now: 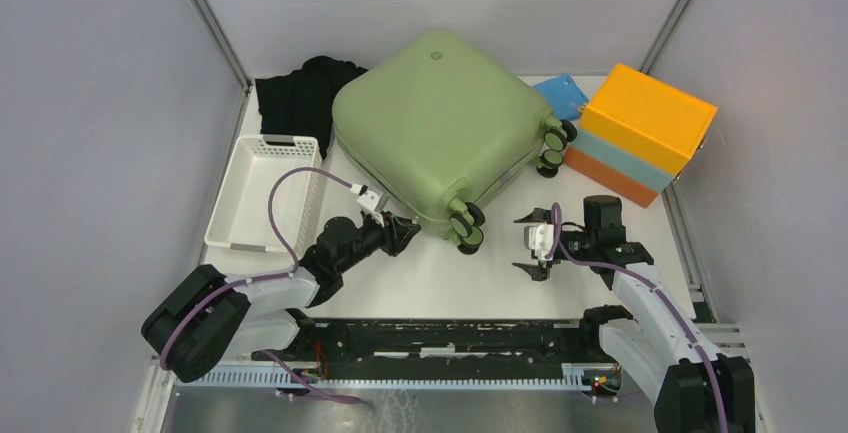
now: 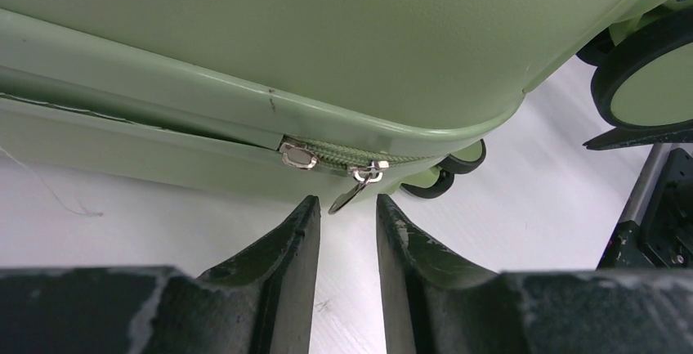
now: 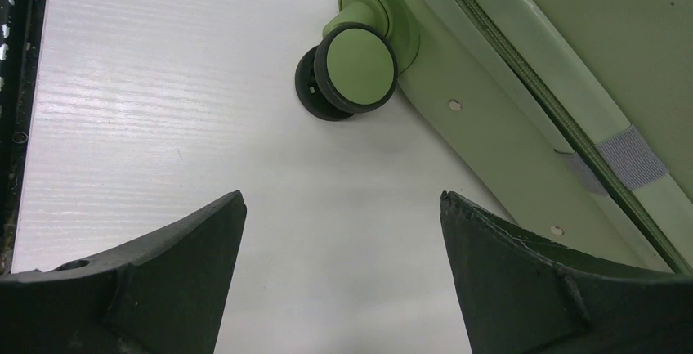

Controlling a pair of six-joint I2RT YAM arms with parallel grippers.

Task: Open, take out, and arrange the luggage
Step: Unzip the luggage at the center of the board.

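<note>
The sage-green luggage point(image 1: 440, 123) lies flat and closed in the middle of the table, wheels toward the right and front. My left gripper point(image 1: 408, 233) sits at its front-left edge. In the left wrist view the gripper point(image 2: 349, 201) is open by a narrow gap, and the metal zip pull point(image 2: 350, 194) dangles from the zip edge just beyond the fingertips, apart from both. My right gripper point(image 1: 527, 244) stands wide open and empty right of the front wheels point(image 1: 466, 225). Its wrist view shows a green wheel point(image 3: 355, 68) ahead and the suitcase side point(image 3: 523, 125) at the right.
A white perforated basket point(image 1: 262, 193) stands at the left. Black cloth point(image 1: 300, 93) lies behind the suitcase's left corner. An orange and light-blue box point(image 1: 642, 133) stands at the right with a blue item point(image 1: 562, 95) behind it. The frame walls close in the table.
</note>
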